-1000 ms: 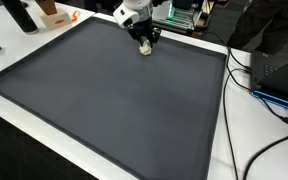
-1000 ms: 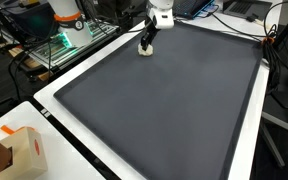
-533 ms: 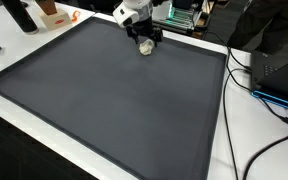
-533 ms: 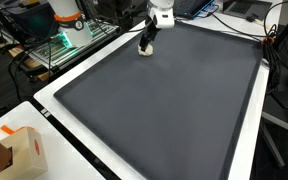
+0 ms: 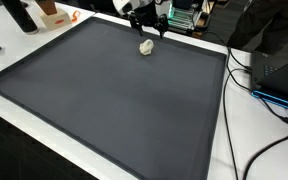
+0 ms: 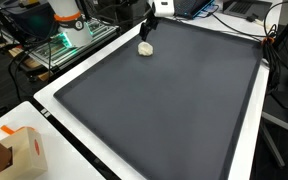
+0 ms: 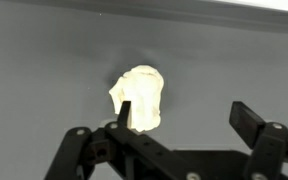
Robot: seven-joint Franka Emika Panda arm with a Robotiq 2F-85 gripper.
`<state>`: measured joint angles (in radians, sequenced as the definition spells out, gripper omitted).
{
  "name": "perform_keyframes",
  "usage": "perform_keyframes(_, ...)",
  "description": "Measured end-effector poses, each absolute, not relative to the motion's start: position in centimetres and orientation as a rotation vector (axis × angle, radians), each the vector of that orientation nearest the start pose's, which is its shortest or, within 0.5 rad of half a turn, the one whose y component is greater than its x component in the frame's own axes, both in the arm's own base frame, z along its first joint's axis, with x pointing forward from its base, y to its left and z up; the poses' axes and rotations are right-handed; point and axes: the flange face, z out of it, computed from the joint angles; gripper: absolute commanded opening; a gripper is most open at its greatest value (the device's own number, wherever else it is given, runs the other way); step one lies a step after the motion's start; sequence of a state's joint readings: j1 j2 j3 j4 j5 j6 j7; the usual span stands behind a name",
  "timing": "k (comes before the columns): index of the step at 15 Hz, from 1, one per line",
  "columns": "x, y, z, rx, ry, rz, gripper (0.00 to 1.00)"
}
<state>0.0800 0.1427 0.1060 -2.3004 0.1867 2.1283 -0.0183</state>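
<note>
Fingers [image 7: 246, 118] hang wide apart and empty above the pale lump [image 7: 139, 95].

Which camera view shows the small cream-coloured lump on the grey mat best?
The wrist view: the cream lump appears large, its uneven outline plain. Both exterior views show it only as a small pale blob on the grey mat.

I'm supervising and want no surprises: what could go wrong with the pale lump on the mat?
The pale lump sits off-centre under the open gripper, below one finger; a straight descent might knock it aside. It also lies near the mat's far rim, so a nudge could push it against that rim.
</note>
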Motion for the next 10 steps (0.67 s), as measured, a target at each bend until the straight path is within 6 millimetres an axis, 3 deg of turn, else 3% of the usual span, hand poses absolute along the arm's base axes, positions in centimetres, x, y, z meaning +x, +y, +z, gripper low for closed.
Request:
perform_keyframes(5, 47.6, 7.6, 30.5, -2.926, 0.031, 0.455, 1.0)
perform_keyframes(10, 47.0, 2.8, 32.3, -2.821, 0.357, 0.412, 1.0)
